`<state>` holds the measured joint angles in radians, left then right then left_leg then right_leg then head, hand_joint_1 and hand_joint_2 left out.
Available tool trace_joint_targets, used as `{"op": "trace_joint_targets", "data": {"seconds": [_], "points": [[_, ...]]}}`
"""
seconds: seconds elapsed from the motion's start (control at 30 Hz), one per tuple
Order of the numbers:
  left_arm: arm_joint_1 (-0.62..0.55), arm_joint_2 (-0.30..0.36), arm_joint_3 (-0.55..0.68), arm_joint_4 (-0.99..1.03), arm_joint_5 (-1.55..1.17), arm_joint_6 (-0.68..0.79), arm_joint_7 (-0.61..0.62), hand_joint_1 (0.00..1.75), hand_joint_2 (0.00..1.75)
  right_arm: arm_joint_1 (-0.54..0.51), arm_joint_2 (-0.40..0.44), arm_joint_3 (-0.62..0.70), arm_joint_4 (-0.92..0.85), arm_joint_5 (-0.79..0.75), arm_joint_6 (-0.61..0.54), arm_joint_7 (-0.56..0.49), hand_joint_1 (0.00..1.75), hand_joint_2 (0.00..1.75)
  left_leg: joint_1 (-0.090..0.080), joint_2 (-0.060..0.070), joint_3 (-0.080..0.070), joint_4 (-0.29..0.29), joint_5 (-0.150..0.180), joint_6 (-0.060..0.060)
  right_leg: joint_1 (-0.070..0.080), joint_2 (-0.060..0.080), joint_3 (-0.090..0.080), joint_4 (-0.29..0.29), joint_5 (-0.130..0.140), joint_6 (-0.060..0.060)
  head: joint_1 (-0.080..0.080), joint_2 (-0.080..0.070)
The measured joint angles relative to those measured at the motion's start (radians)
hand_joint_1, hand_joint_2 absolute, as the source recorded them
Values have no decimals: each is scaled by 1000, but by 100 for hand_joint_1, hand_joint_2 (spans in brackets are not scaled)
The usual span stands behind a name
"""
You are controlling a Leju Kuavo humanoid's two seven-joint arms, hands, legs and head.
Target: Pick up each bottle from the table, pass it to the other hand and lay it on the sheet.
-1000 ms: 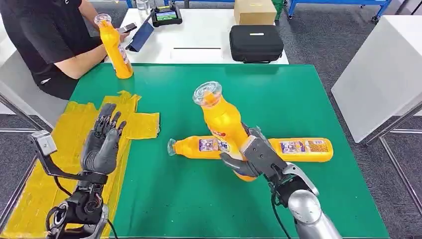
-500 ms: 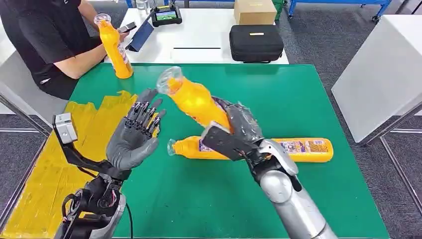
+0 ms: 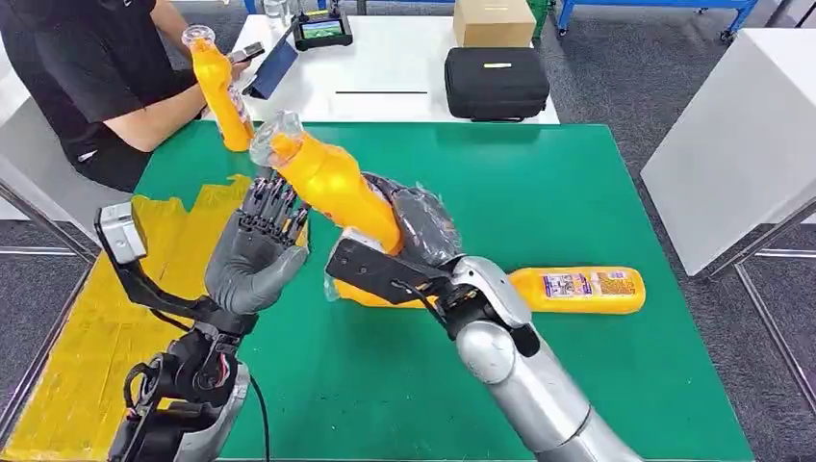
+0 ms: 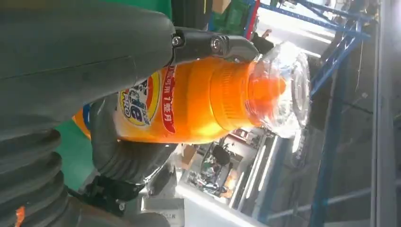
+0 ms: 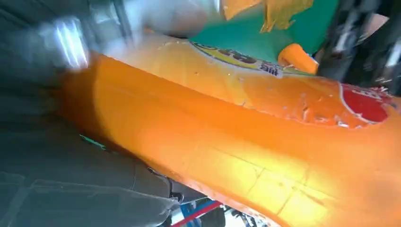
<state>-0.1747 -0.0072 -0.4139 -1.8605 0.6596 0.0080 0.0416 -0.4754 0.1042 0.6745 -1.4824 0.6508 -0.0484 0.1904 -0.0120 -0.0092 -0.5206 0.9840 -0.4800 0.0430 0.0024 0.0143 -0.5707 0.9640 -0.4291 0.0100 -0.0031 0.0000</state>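
In the head view, the right hand (image 3: 416, 241) is clamped around the lower body of an orange plastic bottle with a clear cap (image 3: 322, 178), holding it tilted above the green table mat (image 3: 577, 192), cap end leaning toward the left hand (image 3: 258, 252). The left hand stands palm up with fingers spread and empty, its fingertips just beside the bottle's neck. Beyond and below the right hand, two more orange bottles lie on the mat: one (image 3: 577, 290) on the far side of its wrist, another (image 3: 361, 292) mostly hidden under its thumb. The crumpled yellow sheet (image 3: 87, 346) lies on the outer side of the left hand. A person in a black shirt (image 3: 87, 67) is beside a fourth orange bottle (image 3: 219, 91) standing upright at the far corner.

In the left wrist view, the held bottle (image 4: 198, 101) crosses just past the left hand's grey thumb (image 4: 85, 52), cap pointing away.

In the right wrist view, the bottle's orange body (image 5: 246, 142) lies against the right hand's dark palm (image 5: 71, 179).
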Motion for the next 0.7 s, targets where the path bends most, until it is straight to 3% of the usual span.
{"op": "trace_joint_targets", "data": {"seconds": [0.7], "points": [[-4, 47, 0, 3, 20, 105, -43, 5, 175, -68, 38, 231, 61, -162, -19, 18, 175, 175, 0, 1, -2, 0, 0, 0, 0, 0, -2, 0, 0, 0, 1, 0]]}}
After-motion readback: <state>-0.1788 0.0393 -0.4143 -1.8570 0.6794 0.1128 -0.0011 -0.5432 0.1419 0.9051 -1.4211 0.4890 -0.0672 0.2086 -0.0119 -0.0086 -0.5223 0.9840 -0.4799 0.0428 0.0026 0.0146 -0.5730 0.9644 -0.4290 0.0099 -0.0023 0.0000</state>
